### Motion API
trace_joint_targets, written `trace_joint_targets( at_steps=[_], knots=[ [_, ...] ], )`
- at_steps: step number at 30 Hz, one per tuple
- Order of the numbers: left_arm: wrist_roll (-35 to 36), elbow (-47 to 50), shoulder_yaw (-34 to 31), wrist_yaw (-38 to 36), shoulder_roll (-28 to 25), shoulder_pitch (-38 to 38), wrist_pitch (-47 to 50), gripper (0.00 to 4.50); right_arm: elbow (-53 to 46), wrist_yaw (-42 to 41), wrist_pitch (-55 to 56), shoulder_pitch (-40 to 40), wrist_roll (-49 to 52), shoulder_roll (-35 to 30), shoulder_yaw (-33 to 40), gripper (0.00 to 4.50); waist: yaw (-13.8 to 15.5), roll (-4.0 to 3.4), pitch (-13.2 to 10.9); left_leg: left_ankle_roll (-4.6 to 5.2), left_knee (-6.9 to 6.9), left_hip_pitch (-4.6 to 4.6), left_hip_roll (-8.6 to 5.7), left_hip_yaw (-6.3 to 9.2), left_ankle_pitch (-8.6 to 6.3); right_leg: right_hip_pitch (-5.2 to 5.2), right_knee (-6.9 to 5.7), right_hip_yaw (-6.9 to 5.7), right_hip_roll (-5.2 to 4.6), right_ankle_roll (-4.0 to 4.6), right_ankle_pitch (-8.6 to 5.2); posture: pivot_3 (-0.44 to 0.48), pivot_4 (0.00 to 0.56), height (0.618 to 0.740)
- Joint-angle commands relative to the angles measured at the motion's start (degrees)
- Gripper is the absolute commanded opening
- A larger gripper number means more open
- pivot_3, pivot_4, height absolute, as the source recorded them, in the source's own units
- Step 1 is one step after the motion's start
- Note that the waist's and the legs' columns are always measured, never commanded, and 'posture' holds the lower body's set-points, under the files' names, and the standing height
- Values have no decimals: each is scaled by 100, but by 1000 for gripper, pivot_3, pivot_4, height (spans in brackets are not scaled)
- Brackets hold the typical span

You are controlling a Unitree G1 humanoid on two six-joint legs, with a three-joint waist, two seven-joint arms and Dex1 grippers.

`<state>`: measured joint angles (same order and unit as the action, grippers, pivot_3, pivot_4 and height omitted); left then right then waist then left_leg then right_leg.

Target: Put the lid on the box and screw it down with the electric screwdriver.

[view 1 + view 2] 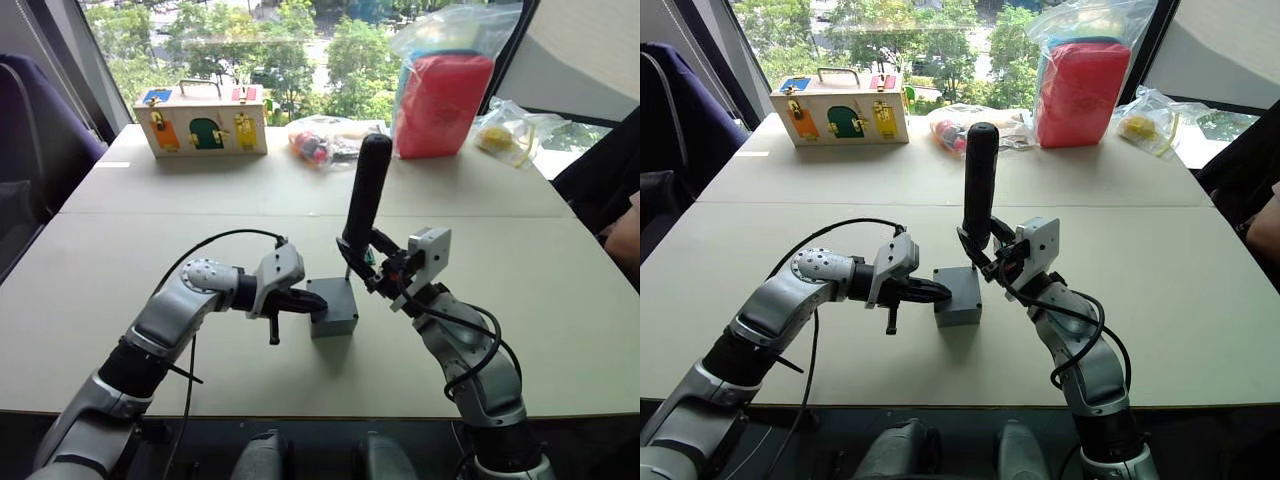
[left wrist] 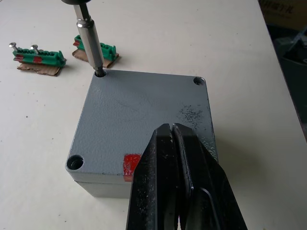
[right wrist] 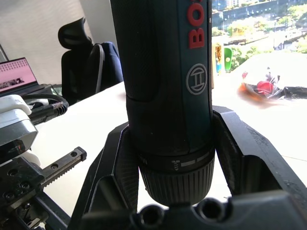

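The box point(image 1: 333, 307) sits on the near half of the table point(image 1: 560, 300), between the two arms, with the lid point(image 2: 139, 115) already lying flush on top of it. The left gripper point(image 1: 316, 300) reaches in from the left, its two black fingers point(image 2: 177, 182) pressed together and resting their tips on the lid's near edge, just beside the red mark point(image 2: 130, 165). The right gripper point(image 1: 362, 270) stands just right of the box and pinches the electric screwdriver point(image 1: 364, 190) around its lower barrel, holding it upright with a slight lean. Its metal bit point(image 2: 91, 40) sits in one corner screw hole of the lid; the other visible corner holes look empty. Two green connector pieces point(image 2: 38, 55) lie on the table just past the box. Along the far edge are a wooden box with coloured doors point(image 1: 203, 120), a clear bag of small items point(image 1: 325, 140), a red pouch in a plastic bag point(image 1: 443, 100) and another clear bag point(image 1: 510, 135).
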<state>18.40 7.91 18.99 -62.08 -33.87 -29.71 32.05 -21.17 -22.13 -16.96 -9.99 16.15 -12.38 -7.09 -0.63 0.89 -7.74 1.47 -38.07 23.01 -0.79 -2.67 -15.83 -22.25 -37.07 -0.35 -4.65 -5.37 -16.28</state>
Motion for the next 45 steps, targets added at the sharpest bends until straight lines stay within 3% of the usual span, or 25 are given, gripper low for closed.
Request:
trace_joint_targets(
  at_steps=[1, 23, 28, 33, 36, 40, 42, 45],
  knots=[
    [-133, -57, 96, -21, -15, 61, 27, 0, 595, -74, -248, 395, -325, -244, -193, 1861, 1, 1, 8, 0, 2, -3, 0, 0, 0, 2, 0, 0, -2, 2, -1, 0, 150, 740],
    [-273, -158, 132, -74, 73, 50, -25, 0, 463, -91, -128, 342, -413, -355, -193, 1861, -4, 0, 53, -3, 79, -60, -6, 0, -4, 26, 58, 1, -24, 34, -17, 0, 150, 740],
    [-245, -91, 75, -91, 41, 59, 3, 0, -290, 94, -519, -224, -78, -393, 212, 1861, -4, -10, 46, -3, 84, -59, -7, 0, -4, 25, 67, 1, -27, 36, -17, 0, 150, 740],
    [-319, -287, 53, -105, 62, 33, -172, 0, -1031, 204, -1655, -1346, 635, -751, 938, 1861, 9, -47, 16, -2, 83, -17, -18, -1, -3, -8, 71, 0, -39, 37, -15, 0, 150, 740],
    [-352, -477, 49, -54, 178, -51, -287, 0, -1068, 338, -2299, -2020, 1167, -858, 1393, 1861, -6, -57, 9, -5, 73, 41, -27, 1, 1, -48, 65, -1, -43, 19, -2, 0, 150, 740],
    [-68, -566, -186, -46, 402, -197, -198, 0, -691, 693, -3920, -2706, 2167, -969, 2173, 1861, -15, -57, 9, -4, 90, 43, -28, 2, 1, -56, 66, -4, -42, 11, 3, 0, 150, 740],
    [65, -450, -327, -96, 402, -289, -156, 0, -196, 869, -5412, -3080, 2523, -1321, 2753, 1861, -20, -62, 4, -3, 91, 43, -28, 3, 2, -56, 66, -6, -42, 10, 3, 0, 150, 740],
    [157, -149, -450, -282, 224, -441, -151, 0, 693, 673, -6980, -3440, 2499, -2423, 3181, 1861, 24, -62, -29, -1, 83, 51, -30, 4, 2, -54, 69, -10, -48, 12, 2, 0, 150, 740]
  ],
)
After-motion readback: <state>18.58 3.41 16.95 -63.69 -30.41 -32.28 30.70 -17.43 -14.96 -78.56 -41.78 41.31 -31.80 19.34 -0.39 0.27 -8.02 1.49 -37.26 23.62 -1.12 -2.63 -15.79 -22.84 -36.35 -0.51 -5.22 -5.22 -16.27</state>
